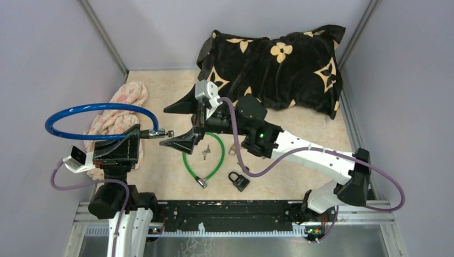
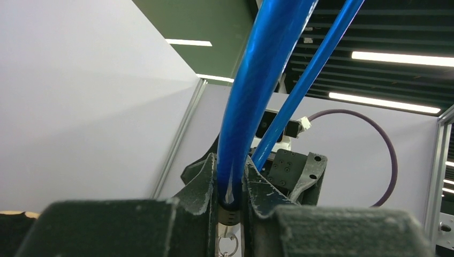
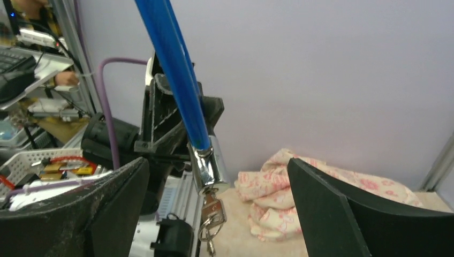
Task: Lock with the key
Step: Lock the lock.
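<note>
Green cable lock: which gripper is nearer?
Right. The right gripper hovers open beside the green cable lock; the left gripper, farther left, grips the blue cable lock.

We see our left gripper (image 2: pixel 231 179) pinched tight on a blue cable (image 2: pixel 251 96), black fingers (image 2: pixel 201 184) pressing either side, two blue strands rising toward the ceiling lights (image 2: pixel 396 58), a metal collar (image 2: pixel 230 215) and key ring (image 2: pixel 229 246) just below the grip, a purple cord (image 2: pixel 389 144) looping behind
</note>
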Tool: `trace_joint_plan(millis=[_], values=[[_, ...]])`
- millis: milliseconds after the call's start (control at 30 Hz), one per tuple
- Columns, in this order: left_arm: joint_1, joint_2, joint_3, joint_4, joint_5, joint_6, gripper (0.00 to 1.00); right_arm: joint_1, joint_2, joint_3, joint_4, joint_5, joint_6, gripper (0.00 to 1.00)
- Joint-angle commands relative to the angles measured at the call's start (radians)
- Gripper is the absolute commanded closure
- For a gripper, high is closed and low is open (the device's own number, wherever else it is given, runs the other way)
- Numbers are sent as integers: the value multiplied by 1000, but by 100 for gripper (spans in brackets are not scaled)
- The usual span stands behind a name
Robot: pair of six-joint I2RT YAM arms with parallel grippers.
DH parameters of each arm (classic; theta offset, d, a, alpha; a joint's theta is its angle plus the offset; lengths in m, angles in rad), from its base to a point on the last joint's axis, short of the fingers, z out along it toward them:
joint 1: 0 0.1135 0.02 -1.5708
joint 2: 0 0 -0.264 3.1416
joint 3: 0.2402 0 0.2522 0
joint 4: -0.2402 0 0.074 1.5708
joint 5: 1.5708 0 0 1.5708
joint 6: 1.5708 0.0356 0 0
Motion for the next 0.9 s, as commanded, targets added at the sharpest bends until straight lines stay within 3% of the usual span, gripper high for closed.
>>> trace_joint_plan(millis=[0,67,267,533,600,633,733,800,867], values=[[5,-15,0,48,-26,7,100,-48,-83,106,-245,-108,-42,2],[4,-16,-2,48,-26,9,100,-89,-70,149,-347,-192,6,2],[4,-12,-4,49,-24,11,100,-113,5,236,-493,-205,98,42],[3,-12,-2,53,-20,11,100,-110,35,214,-428,-249,150,45],[3,-12,-2,52,-18,12,100,-86,-11,170,-428,-133,76,47],[3,-12,-3,53,-18,12,100,-56,-57,125,-411,7,4,45],[2,-12,-8,55,-16,10,100,63,-225,-116,-208,452,-278,25],[2,-12,-8,55,-18,10,100,98,-299,-237,-79,561,-416,19],[1,-13,-8,54,-15,12,100,106,-334,-290,-42,577,-509,18]])
